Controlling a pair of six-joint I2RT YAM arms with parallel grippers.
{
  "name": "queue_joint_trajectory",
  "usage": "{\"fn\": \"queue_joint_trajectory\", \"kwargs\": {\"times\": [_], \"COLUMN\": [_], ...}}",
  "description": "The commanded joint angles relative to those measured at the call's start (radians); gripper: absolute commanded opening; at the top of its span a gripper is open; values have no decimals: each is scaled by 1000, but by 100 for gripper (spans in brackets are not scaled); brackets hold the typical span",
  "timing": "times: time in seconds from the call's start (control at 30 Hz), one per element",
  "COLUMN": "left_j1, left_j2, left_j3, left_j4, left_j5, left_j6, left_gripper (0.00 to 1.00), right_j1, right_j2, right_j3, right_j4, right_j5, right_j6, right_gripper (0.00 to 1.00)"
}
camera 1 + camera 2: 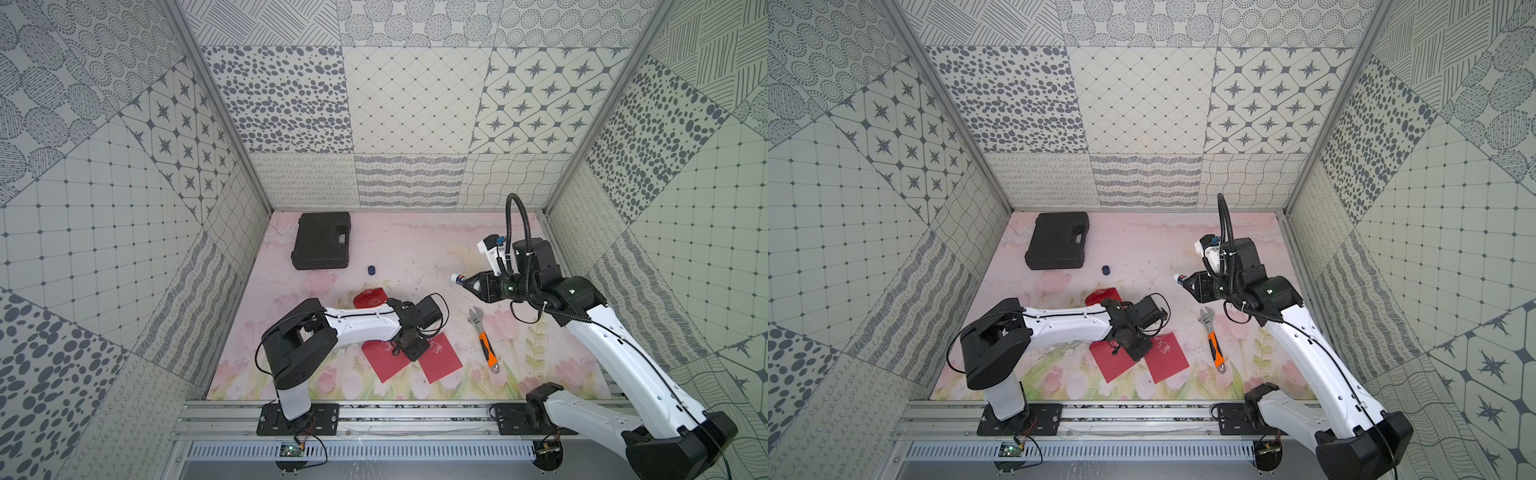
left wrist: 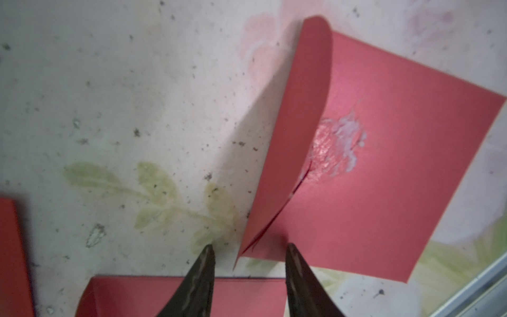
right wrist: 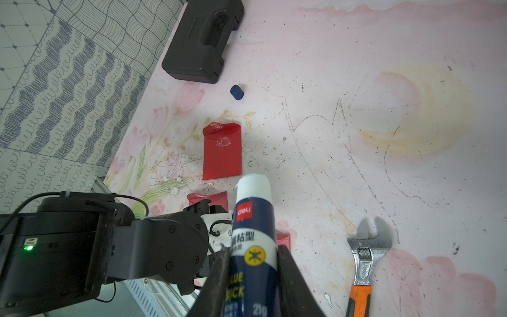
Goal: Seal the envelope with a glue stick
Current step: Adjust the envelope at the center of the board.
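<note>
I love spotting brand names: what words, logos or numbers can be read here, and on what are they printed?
"deli": red patch on the glue stick.
"LUE" over "ICK": same label, first letters hidden by the right gripper.
"21g": same label, by the held end.
"粘型": its white band; an earlier character is cut off, smaller ones unreadable.
No legible text on the black case or wrench.

Robot lab test cell, not a home or shop: left arm (image 1: 357, 328) and right arm (image 1: 623, 353) are bolted via black base plates (image 1: 324, 417) to an aluminium rail (image 1: 415, 417). It is boxed in by patterned wall panels (image 1: 415, 104) on metal corner posts (image 1: 215, 104), with a printed floral mat (image 1: 415, 253) as the floor. A bare circuit board (image 1: 289, 449) with loose wires sits out front.
</note>
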Motion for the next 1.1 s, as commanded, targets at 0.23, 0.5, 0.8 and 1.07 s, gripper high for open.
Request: {"fn": "queue_joint_trajectory", "kwargs": {"times": [0.23, 0.5, 0.8, 1.07], "left_j1": [50, 50, 51, 55], "left_j2": [31, 62, 29, -8], "left_j3": [60, 70, 0, -102], "left_j4": [-15, -11, 45, 250], "left_j5": [66, 97, 123, 255], "left_j6": [126, 138, 80, -132], "left_gripper": [45, 31, 13, 4], "right_j1": [-4, -3, -4, 5], "right_j2": [-18, -29, -13, 129], "right_j3": [6, 13, 36, 142], "right_j4": [38, 28, -21, -254], "right_j5": [-17, 13, 55, 65], "right_j6": [-3, 4, 82, 252], "right_gripper": [10, 10, 8, 0]}}
